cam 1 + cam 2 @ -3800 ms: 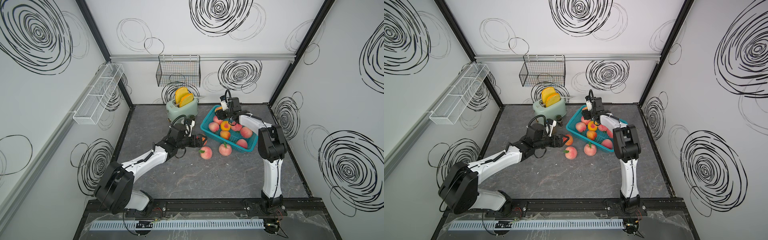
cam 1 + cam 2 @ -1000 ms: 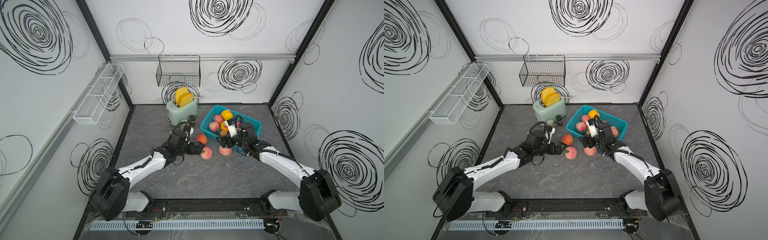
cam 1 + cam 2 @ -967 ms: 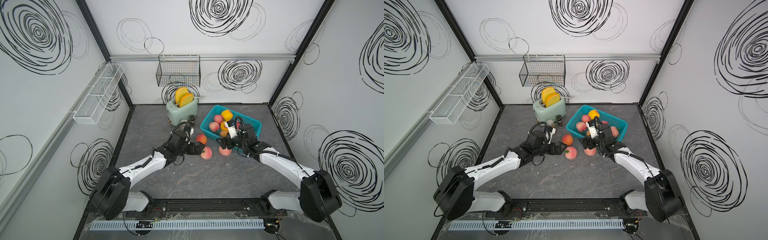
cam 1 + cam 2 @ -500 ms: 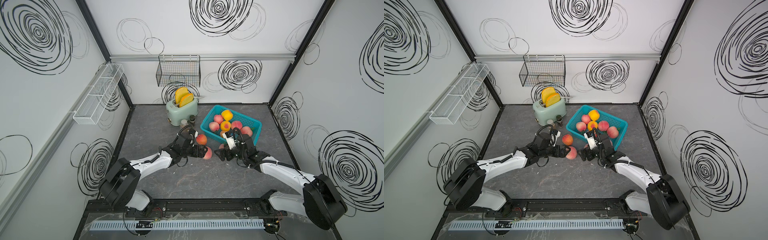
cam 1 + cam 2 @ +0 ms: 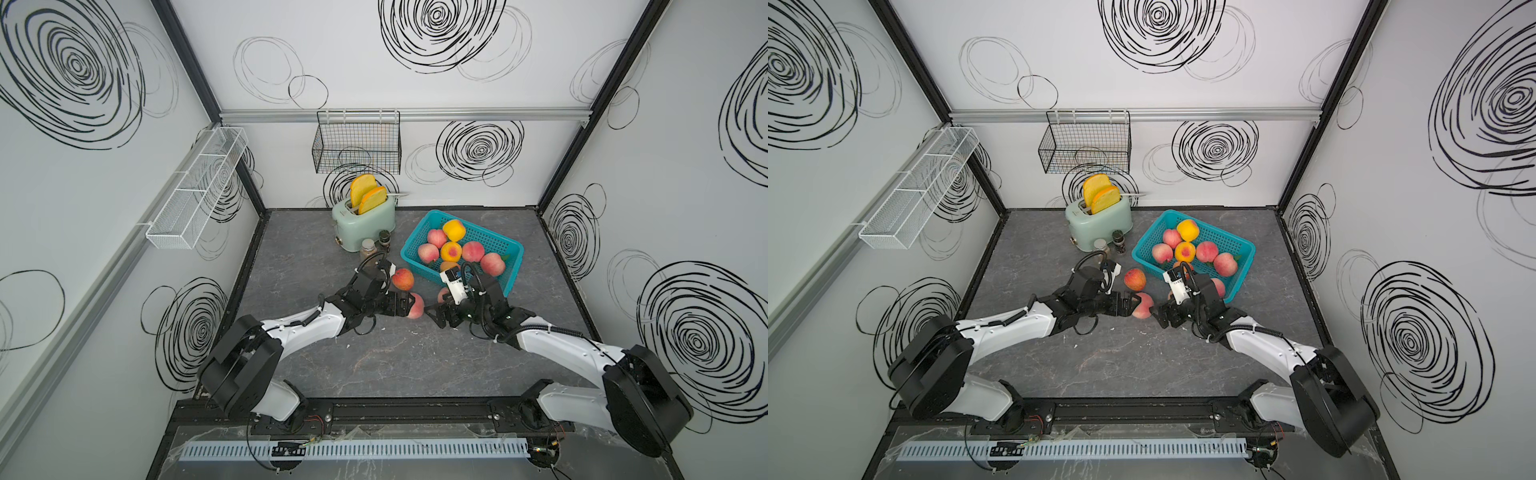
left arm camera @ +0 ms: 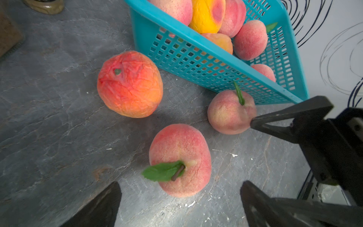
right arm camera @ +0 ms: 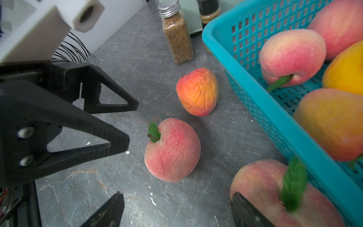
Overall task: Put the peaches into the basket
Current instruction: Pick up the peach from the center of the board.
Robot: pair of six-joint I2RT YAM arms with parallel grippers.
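Left tool point(image 6: 180, 185) and right tool point(image 7: 177, 194) both open, nothing gripped, mid-tabletop point(image 5: 374, 365).
We see left tool flanking the leafed pink peach point(image 6: 179, 155), right tool with one finger point(image 6: 259, 121) against a second pink peach point(image 6: 229, 114), wrinkled orange peach point(image 6: 129, 84) just beyond, basket point(image 5: 486, 237) near the far edge holding other peaches point(image 5: 473, 251).

Basket point(image 6: 196, 59) looked smooth teal plastic; leafed peach point(image 6: 179, 159) matt, fuzzy; orange-red peach point(image 6: 129, 84) wrinkled, cracked; tabletop point(image 6: 49, 127) grey, stone-veined, matt.

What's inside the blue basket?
Lots of peaches, pink ones and yellow-orange ones, lying in the basket. The right arm covers its near corner, so more may be hidden there.
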